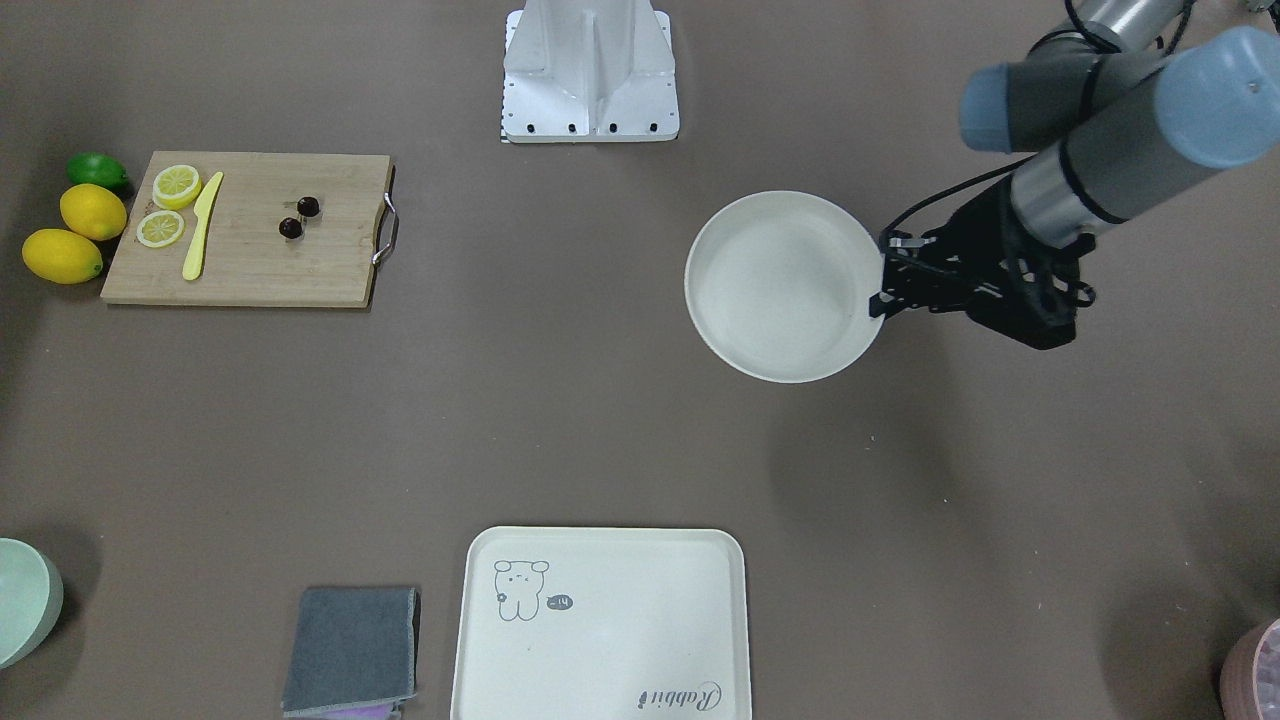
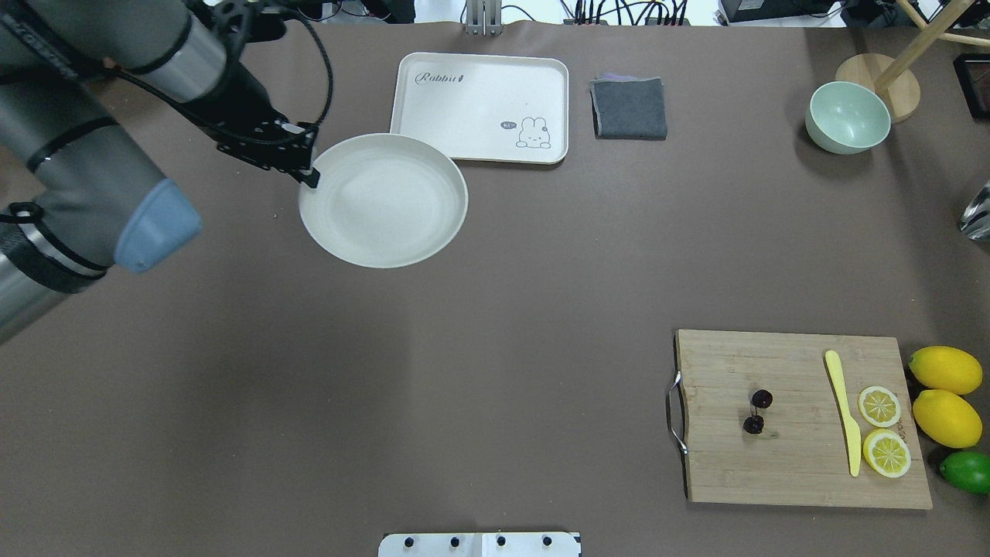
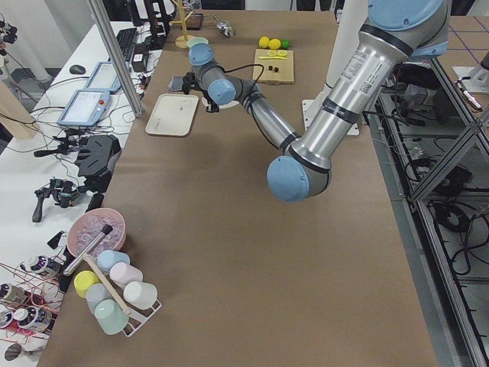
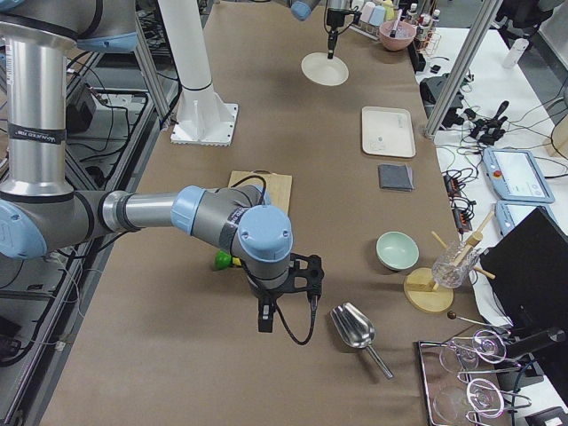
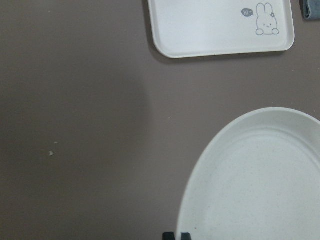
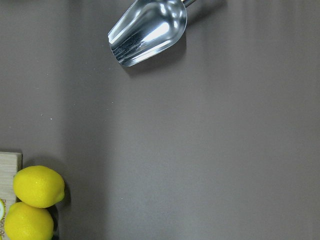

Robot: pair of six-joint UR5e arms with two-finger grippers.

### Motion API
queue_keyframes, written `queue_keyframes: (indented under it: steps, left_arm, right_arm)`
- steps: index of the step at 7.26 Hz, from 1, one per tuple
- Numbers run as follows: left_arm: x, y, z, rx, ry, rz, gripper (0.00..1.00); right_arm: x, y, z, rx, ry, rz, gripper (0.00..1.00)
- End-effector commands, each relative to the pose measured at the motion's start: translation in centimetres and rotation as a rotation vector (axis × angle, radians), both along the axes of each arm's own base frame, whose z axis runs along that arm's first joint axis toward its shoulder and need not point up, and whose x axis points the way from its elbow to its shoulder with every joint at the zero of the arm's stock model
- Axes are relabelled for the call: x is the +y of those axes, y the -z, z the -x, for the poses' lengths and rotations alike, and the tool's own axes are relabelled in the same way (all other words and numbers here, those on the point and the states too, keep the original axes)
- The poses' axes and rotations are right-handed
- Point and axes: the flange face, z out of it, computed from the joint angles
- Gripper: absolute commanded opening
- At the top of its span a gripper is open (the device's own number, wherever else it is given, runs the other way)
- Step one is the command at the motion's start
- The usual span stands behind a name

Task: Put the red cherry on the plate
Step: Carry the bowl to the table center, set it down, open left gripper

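Observation:
The red cherry (image 2: 758,411), a pair of tiny dark glossy fruits, lies on a wooden cutting board (image 2: 773,472) at the near right of the table, also seen as the red cherry (image 1: 298,218) in the front-facing view. The plate (image 2: 387,205) is round and cream-white, far across the table on the left. My left gripper (image 2: 308,170) is shut on the plate's rim, and its fingertips (image 5: 177,235) show at the rim in the left wrist view. My right gripper (image 4: 266,315) shows only in the exterior right view, beyond the board's lemon end; it is open.
A cream tray (image 2: 479,100) with a rabbit drawing lies just behind the plate, a folded grey cloth (image 2: 628,108) and a pale green bowl (image 2: 847,116) further right. On the board are a yellow knife (image 2: 843,418) and lemon slices; lemons (image 2: 945,370) and a lime (image 2: 967,470) beside it. A metal scoop (image 6: 147,30) lies near the right arm.

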Motion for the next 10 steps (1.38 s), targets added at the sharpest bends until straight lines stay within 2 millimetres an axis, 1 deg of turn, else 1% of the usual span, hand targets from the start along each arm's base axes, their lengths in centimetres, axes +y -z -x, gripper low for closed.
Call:
queue_keyframes:
  steps: [1,2,4,5,6,7,8,9,10]
  left_arm:
    - [4.8,3.5,-8.0,-0.041,0.0,-0.003,0.0]
    - [6.3,3.2,-10.1,-0.056,-0.001,-0.012,0.0]
    - [10.5,2.8,-15.1,-0.04,0.027,-0.023,0.0]
    - [10.6,1.2,-15.6,-0.039,0.027,-0.025,0.0]
    - [11.4,-1.1,-16.1,-0.003,0.023,-0.041,0.0]
    - [10.9,-3.5,-17.0,0.031,0.028,-0.054,0.0]
    - [10.3,-5.5,-18.2,0.045,0.03,-0.056,0.0]
    - [9.9,-6.7,-19.0,0.06,0.043,-0.039,0.0]
    - [9.8,-7.3,-19.4,0.071,0.042,-0.044,0.0]
  right_arm:
    - [0.0,0.0,0.0,0.001,0.001,-0.002,1.0]
    - [0.0,0.0,0.0,0.001,0.001,-0.002,1.0]
    - [0.2,0.1,0.1,0.0,0.0,-0.002,1.0]
    - [0.1,-0.1,0.0,-0.001,0.001,0.0,1.0]
    - [0.1,-0.1,0.0,-0.001,0.001,0.0,1.0]
    - [0.2,-0.1,0.1,-0.002,0.0,0.002,1.0]
    - [0.3,-0.2,0.1,-0.002,0.001,0.003,1.0]
    - [0.4,-0.3,0.1,-0.003,0.001,0.004,1.0]
    - [0.4,-0.3,0.1,-0.003,0.001,0.004,1.0]
